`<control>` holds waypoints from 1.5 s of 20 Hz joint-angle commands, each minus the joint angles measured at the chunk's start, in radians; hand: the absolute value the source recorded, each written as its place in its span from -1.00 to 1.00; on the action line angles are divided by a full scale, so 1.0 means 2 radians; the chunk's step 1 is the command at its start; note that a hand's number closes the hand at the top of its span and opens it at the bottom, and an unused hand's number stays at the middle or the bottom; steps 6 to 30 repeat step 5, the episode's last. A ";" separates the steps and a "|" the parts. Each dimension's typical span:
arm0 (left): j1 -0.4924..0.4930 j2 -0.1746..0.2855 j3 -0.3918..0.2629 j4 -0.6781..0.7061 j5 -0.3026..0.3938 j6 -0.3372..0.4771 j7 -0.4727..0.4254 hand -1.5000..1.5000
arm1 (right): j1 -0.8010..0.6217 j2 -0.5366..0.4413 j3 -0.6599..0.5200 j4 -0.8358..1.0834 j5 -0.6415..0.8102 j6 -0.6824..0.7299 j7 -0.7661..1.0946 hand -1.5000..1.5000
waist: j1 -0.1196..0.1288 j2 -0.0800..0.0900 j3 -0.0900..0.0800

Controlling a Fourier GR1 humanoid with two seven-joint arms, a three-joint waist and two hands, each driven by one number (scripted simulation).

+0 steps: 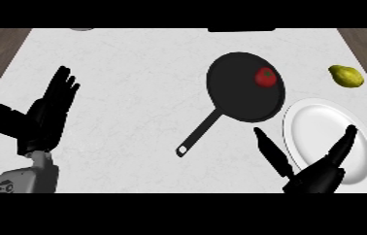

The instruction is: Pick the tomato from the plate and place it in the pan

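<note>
Right hand (315, 176) hangs spread and empty over the plate (315, 120). The tomato (266, 77) sits in the pan (237, 86), likely smooth and soft, best cupped round its sides.

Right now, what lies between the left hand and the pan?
In the head view, only bare counter separates the left hand from the pan.
</note>
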State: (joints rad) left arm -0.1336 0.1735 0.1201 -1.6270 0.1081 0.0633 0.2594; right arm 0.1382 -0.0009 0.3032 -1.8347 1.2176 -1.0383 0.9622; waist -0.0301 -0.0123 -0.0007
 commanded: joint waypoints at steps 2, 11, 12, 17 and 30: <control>0.012 0.000 -0.005 -0.019 0.009 -0.016 0.005 0.00 | 0.098 0.000 0.087 -0.050 0.091 -0.084 0.067 -1.00 | 0.010 0.005 0.000; -0.005 0.002 -0.009 -0.028 0.002 -0.008 0.022 0.00 | 0.121 0.000 0.115 -0.069 0.146 -0.080 0.103 -1.00 | 0.011 0.005 0.000; -0.005 0.002 -0.009 -0.028 0.002 -0.008 0.022 0.00 | 0.121 0.000 0.115 -0.069 0.146 -0.080 0.103 -1.00 | 0.011 0.005 0.000; -0.005 0.002 -0.009 -0.028 0.002 -0.008 0.022 0.00 | 0.121 0.000 0.115 -0.069 0.146 -0.080 0.103 -1.00 | 0.011 0.005 0.000; -0.005 0.002 -0.009 -0.028 0.002 -0.008 0.022 0.00 | 0.121 0.000 0.115 -0.069 0.146 -0.080 0.103 -1.00 | 0.011 0.005 0.000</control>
